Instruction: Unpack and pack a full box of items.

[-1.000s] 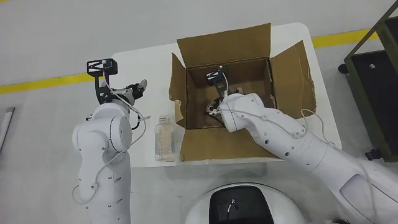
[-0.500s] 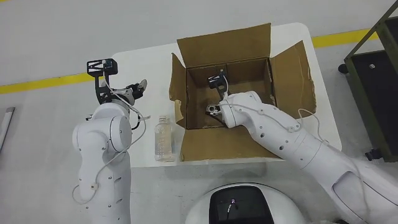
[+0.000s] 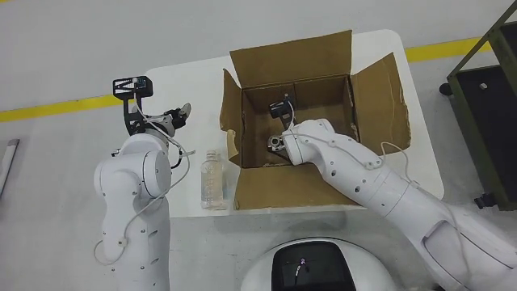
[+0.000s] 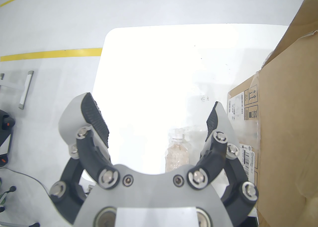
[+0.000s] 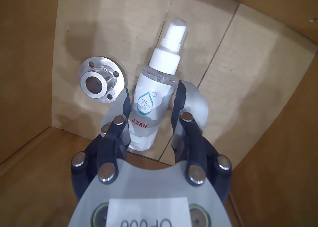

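Observation:
An open cardboard box [image 3: 291, 56] stands on the white table [image 3: 194, 77], and my right arm is down inside it. On the box floor [image 5: 99, 26] lies a clear spray bottle [image 5: 159, 76] with a white pump top. My right gripper [image 5: 152, 96] is closing on its body, one finger on each side. A round metal flange [image 5: 100, 83] lies on the floor just beside the bottle. My left gripper [image 3: 184, 111] [image 4: 151, 106] hangs open and holds nothing over the table, to the left of the box [image 4: 285, 113]. A clear plastic bottle [image 3: 212, 179] [image 4: 177, 153] lies on the table beside the box.
The box's four flaps are folded outward, and its walls stand close around my right gripper. A dark green framed cart [image 3: 485, 89] stands off the table's right side. The table left of the box is bare apart from the plastic bottle.
My right wrist has shifted a little toward the box's near side, over the spray bottle. The left arm and the plastic bottle have stayed put.

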Motion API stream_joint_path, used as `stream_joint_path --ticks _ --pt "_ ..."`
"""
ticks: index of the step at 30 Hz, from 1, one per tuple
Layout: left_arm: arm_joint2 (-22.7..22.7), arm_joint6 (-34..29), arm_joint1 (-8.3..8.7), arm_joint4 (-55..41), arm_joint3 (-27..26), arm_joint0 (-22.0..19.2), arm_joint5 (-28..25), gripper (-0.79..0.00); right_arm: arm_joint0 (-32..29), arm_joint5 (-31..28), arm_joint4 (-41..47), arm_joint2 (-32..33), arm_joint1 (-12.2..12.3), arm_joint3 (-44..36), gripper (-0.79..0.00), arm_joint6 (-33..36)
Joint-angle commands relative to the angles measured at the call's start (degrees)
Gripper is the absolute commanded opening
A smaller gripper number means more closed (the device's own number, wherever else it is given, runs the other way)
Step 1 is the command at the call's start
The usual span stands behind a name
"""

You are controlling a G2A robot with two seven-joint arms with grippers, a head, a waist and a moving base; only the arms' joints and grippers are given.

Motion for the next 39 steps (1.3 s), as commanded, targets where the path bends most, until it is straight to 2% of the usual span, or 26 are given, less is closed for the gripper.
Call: stream_joint_path --ticks 1,7,9,11,13,20,28,34,39 --pt "0.0 0.0 0.00 0.0 0.0 0.0 0.0 0.000 0.0 -0.1 -0.2 0.1 -0.2 0.5 -0.416 -0.1" --pt "0.0 0.0 0.00 0.0 0.0 0.0 0.0 0.000 -0.1 -0.5 -0.7 0.7 -0.9 1.5 -0.443 0.1" --pt "0.0 0.0 0.00 0.0 0.0 0.0 0.0 0.000 -0.2 -0.7 -1.0 0.9 -1.0 1.6 -0.496 0.1" --pt "0.0 0.0 0.00 0.0 0.0 0.0 0.0 0.000 -0.3 -0.7 -1.3 1.2 -1.2 1.8 -0.594 0.1" --pt "0.0 0.0 0.00 0.0 0.0 0.0 0.0 0.000 -0.4 -0.6 -1.7 1.7 -1.2 1.6 -0.779 0.3" --pt "0.0 0.0 0.00 0.0 0.0 0.0 0.0 0.000 -2.7 -0.5 -0.3 6.7 -0.5 -3.9 -0.785 -1.6" --pt "0.0 0.0 0.00 0.0 0.0 0.0 0.0 0.000 -13.5 -5.5 4.6 20.9 2.9 -22.7 -0.785 -6.8" --pt "0.0 0.0 0.00 0.0 0.0 0.0 0.0 0.000 -24.8 -15.2 15.7 33.4 4.7 -36.6 -0.785 -14.9" --pt "0.0 0.0 0.00 0.0 0.0 0.0 0.0 0.000 -30.8 -23.8 27.7 40.0 5.3 -39.4 -0.785 -20.0"
